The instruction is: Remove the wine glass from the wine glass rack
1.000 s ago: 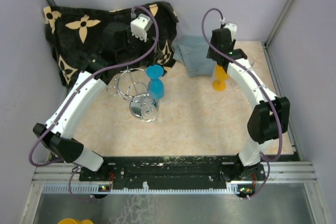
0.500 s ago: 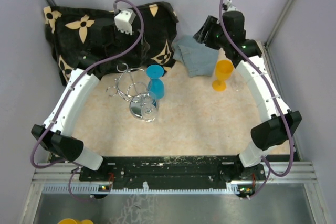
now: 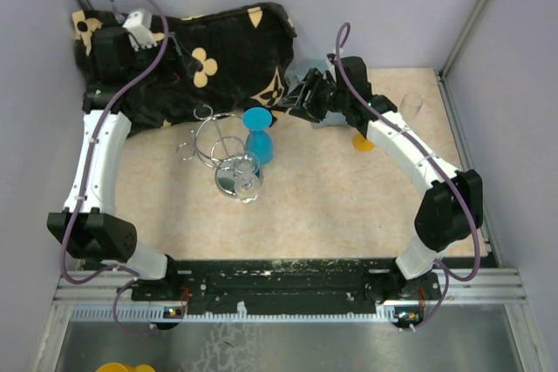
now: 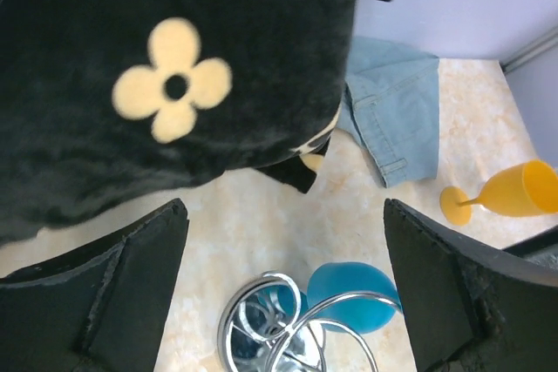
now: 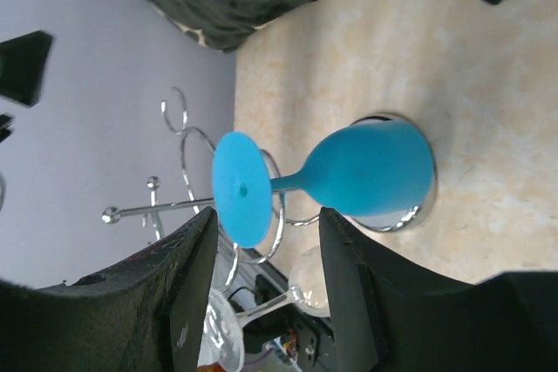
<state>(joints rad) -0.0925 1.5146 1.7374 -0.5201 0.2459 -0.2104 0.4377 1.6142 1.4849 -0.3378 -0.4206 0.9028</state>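
Observation:
The chrome wine glass rack [image 3: 209, 138] stands left of the table's middle. A blue wine glass [image 3: 258, 135] hangs upside down from one of its wire loops. A clear wine glass [image 3: 243, 177] hangs on the near side. My right gripper [image 3: 293, 102] is open, just right of the blue glass and not touching it. In the right wrist view the blue glass [image 5: 370, 167] and the rack [image 5: 187, 150] lie ahead of the open gripper [image 5: 261, 302]. My left gripper [image 3: 116, 63] is open over the black cloth. Its wrist view shows the rack [image 4: 261, 337] and the blue glass [image 4: 353, 289] far below the gripper [image 4: 283, 302].
A black flowered cloth [image 3: 209, 50] lies at the back left. A folded denim cloth [image 4: 392, 119] lies at the back middle. An orange glass [image 4: 514, 191] stands right of it, mostly hidden under my right arm in the top view. Another clear glass [image 3: 411, 107] stands far right.
My right gripper has left the orange glass and swung left to the blue glass. My left arm has swung further left and back over the black cloth.

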